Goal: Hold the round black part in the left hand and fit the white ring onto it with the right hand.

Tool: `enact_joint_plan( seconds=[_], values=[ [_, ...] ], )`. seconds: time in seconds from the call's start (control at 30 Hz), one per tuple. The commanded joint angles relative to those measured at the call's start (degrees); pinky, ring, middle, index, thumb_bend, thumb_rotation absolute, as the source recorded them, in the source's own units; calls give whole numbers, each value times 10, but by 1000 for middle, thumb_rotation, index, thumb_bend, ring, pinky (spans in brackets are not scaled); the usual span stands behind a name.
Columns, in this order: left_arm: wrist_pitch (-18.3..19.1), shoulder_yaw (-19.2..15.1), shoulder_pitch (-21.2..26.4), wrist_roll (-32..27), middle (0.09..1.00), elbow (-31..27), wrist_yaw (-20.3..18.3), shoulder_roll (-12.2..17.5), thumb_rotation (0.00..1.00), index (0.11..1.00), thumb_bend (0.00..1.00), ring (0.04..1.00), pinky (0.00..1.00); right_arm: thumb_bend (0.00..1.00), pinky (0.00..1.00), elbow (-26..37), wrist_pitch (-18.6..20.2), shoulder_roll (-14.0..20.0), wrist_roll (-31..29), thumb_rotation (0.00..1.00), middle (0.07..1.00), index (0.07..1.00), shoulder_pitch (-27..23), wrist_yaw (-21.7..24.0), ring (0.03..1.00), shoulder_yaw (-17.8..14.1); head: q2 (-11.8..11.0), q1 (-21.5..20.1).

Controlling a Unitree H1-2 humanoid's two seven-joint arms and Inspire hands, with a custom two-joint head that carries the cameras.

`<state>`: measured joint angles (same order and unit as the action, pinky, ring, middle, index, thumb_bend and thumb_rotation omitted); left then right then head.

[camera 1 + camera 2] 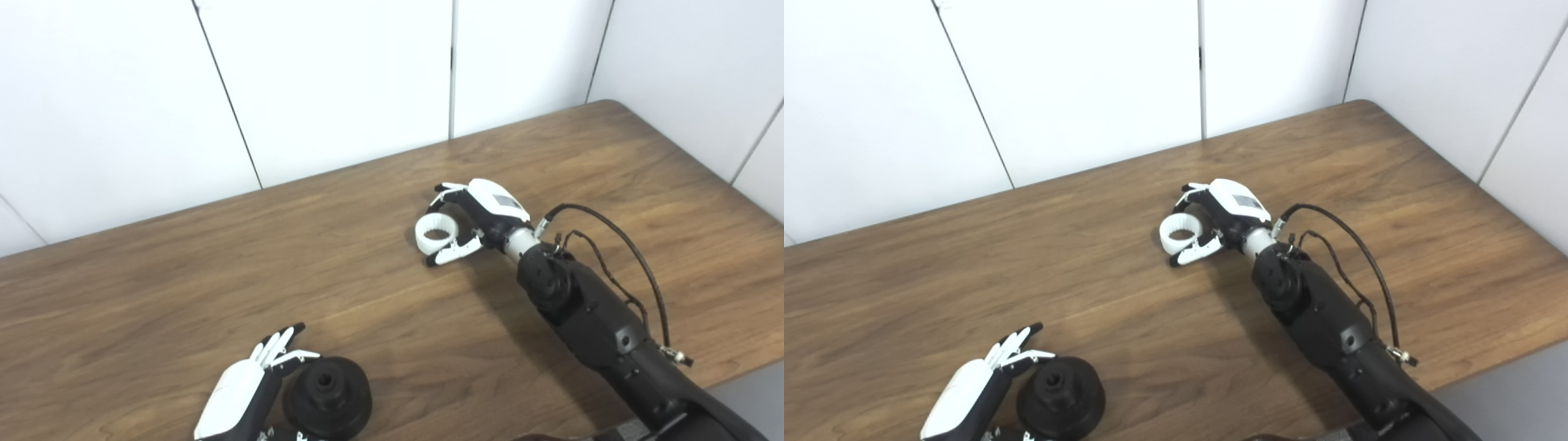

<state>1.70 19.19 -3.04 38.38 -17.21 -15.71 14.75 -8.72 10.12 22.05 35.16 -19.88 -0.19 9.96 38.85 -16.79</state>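
Nearest the camera, left hand (242,389) sits at the bottom edge, fingers extended and apart, cupped against the side of the round black part (327,398); no closed hold yet, part resting on the bench (184,288), hub hole up. Likely staged here so it can be gripped and steadied. Right hand (474,217) reached out to mid-bench, fingers and thumb curled around the white ring (436,232), one on each side; whether they pinch it or only bracket it, cannot tell. Ring appears to lie flat, well apart from black part. Bench wood-grained, brown, rounded far corner. White panelled wall (337,79) behind.
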Motion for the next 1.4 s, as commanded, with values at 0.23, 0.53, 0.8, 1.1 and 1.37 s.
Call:
enact_joint_plan(
  seconds=[0.23, 0.53, 0.8, 1.1, 1.37],
  values=[
    [7, -5, 8, 8, 990, -13, -5, 6, 303, 675, 1000, 1000, 1000, 517, 897, -13, -24, 8, 11, 134, 833, 485, -7, -43, 891, -9, 1, 1],
    [8, -3, 7, 11, 990, -14, -5, 3, 299, 674, 1000, 1000, 1000, 518, 868, -8, -24, 9, 7, 135, 832, 485, -2, -41, 887, -10, 8, 16],
    [24, 10, 10, 28, 998, -17, -11, -13, 312, 685, 996, 1000, 1000, 518, 811, 8, -36, 20, 0, 136, 825, 485, 8, -41, 872, -20, 23, 109],
    [41, 26, 23, 60, 992, 1, -2, -45, 331, 678, 1000, 1000, 1000, 519, 790, 11, -73, 32, -22, 136, 816, 485, 15, -49, 860, -41, 38, 179],
    [35, 22, 27, 62, 991, 15, 13, -47, 347, 671, 1000, 1000, 1000, 519, 788, 55, -81, 18, -29, 137, 814, 484, 19, -49, 863, -54, 40, 179]
  ],
)
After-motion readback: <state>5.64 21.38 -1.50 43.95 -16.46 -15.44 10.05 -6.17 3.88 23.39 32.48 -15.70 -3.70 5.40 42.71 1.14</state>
